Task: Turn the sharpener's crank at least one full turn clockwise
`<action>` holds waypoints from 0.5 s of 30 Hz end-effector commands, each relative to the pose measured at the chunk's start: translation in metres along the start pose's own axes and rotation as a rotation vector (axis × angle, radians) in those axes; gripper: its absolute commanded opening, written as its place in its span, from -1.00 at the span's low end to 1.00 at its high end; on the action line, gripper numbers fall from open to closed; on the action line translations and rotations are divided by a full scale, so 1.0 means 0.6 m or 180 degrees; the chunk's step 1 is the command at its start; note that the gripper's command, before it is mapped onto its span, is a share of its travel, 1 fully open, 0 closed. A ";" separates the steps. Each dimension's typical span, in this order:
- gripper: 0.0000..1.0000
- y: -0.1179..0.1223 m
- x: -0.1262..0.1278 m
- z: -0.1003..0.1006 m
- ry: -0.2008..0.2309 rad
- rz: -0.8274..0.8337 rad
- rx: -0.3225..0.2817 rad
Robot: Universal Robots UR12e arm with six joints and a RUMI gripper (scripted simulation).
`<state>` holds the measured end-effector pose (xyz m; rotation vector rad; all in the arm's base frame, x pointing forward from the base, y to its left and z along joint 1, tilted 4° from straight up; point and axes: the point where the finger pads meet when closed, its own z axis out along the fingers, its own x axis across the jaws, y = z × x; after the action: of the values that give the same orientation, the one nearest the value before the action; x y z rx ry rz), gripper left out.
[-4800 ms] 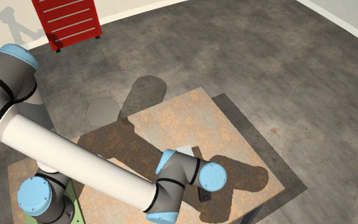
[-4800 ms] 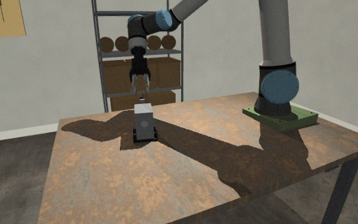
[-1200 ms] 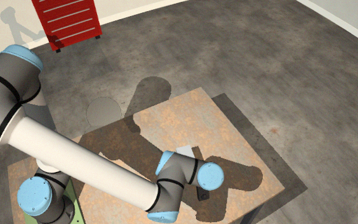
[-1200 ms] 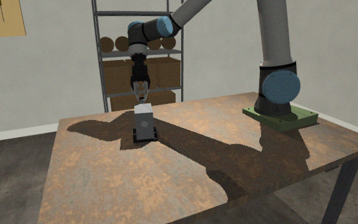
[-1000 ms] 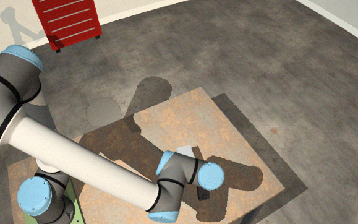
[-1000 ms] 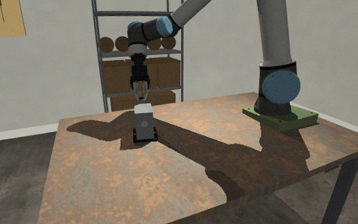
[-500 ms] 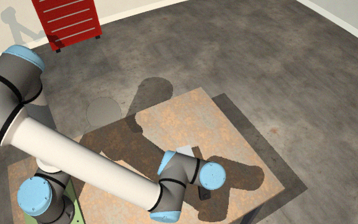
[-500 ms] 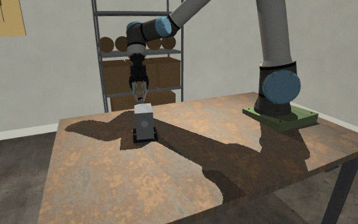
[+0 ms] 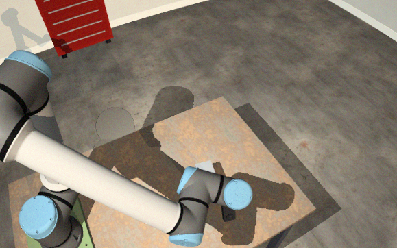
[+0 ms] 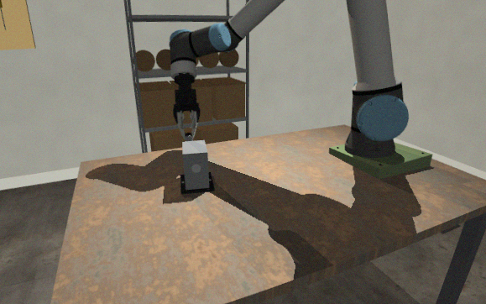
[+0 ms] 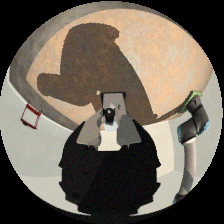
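our jaws (image 10: 188, 135) grip the crank handle (image 11: 109, 116) above the sharpener (image 10: 195, 171). if our arc drifts off-centre, we risk slipping off.

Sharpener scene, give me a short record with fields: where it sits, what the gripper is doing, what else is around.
sharpener: grey box on a black base, upright on the wooden table
gripper: pointing down above the sharpener's far top edge, shut on the crank handle
crank: behind the box in the exterior view, mostly hidden
arm base: green plate at the table's far corner
background: shelf rack with cardboard boxes; red tool cabinet
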<state>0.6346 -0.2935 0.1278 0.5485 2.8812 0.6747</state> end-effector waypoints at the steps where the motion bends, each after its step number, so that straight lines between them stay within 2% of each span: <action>1: -0.83 -0.001 -0.006 0.000 -0.0004 -0.0002 0.0002; 15: -0.83 -0.004 -0.019 0.006 -0.0004 -0.0002 0.0002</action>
<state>0.6421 -0.2968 0.1248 0.5485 2.8811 0.6746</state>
